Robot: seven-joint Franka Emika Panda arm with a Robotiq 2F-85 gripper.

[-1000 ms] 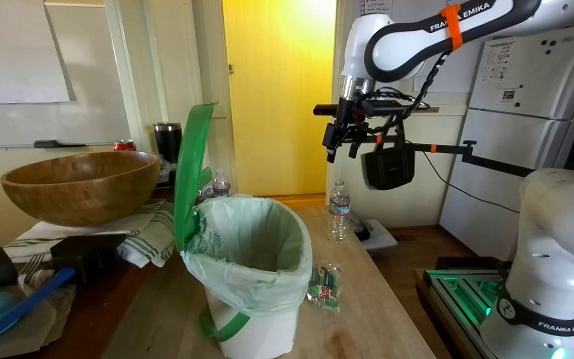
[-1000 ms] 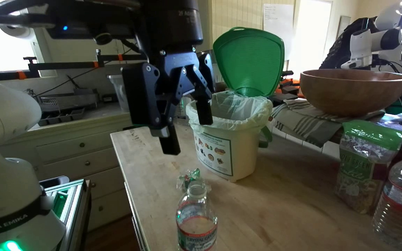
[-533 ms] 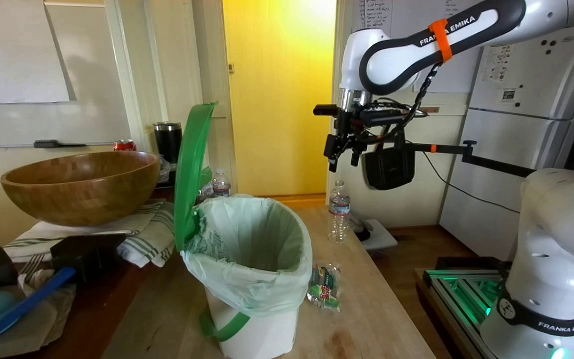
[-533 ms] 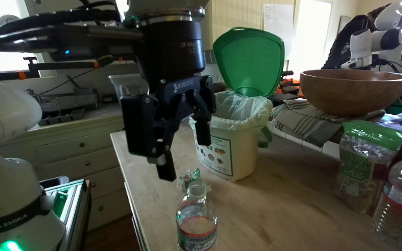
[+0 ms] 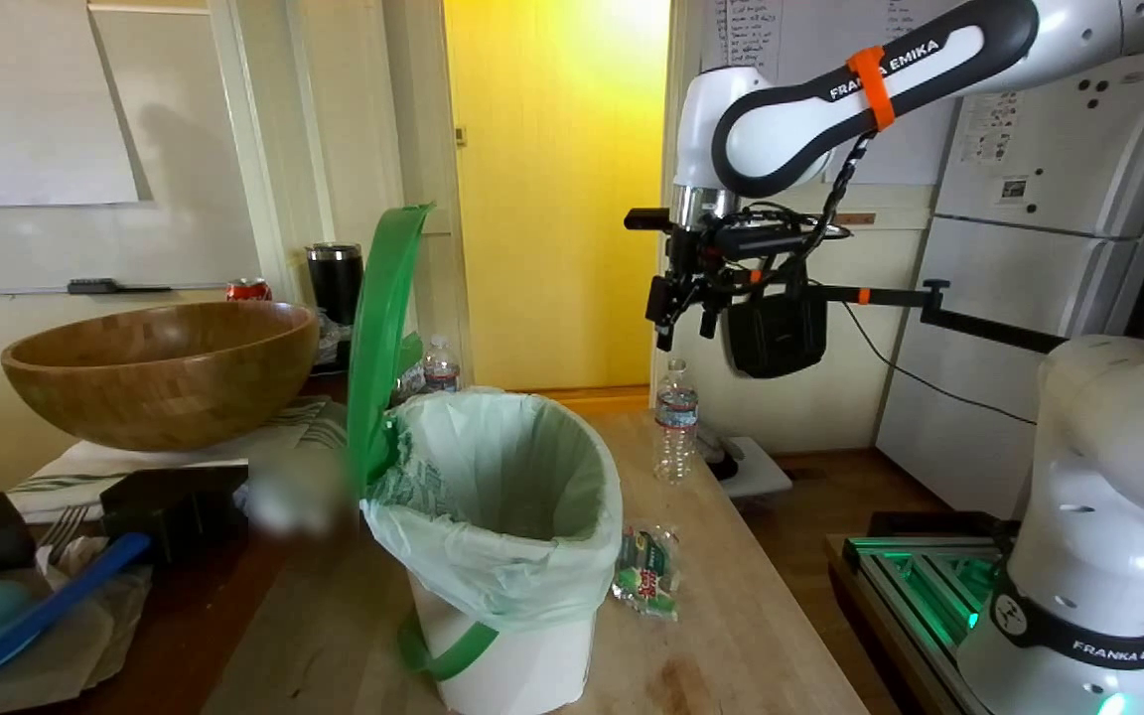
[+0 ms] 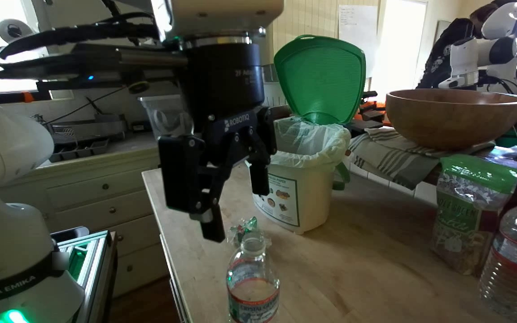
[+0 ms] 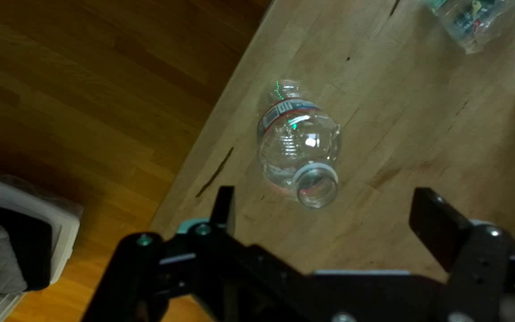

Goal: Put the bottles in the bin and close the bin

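A clear plastic bottle [image 5: 675,427] with a red and blue label stands upright near the table edge, uncapped in the wrist view [image 7: 300,138]. It also shows in an exterior view [image 6: 253,287], its base cut off. My gripper [image 5: 686,338] is open and empty above this bottle; its fingers [image 7: 322,197] stand wide apart, the bottle's mouth showing between them, not touching. A second bottle [image 6: 516,264] stands farther off, partly hidden behind the bin in an exterior view [image 5: 441,367]. The white bin [image 6: 292,193] with its pale green bag [image 5: 502,566] has its green lid [image 5: 383,348] raised.
A crinkled clear and green packet [image 5: 646,571] lies beside the bin. A green snack pouch [image 6: 476,215] stands beside the second bottle. A wide wooden bowl [image 5: 160,377] sits on a striped towel. The table edge [image 7: 204,125] runs close by the near bottle.
My gripper has moved down toward the near bottle, mostly in the first half second and only slightly since. It stays open. The bottles, bin and lid have not moved.
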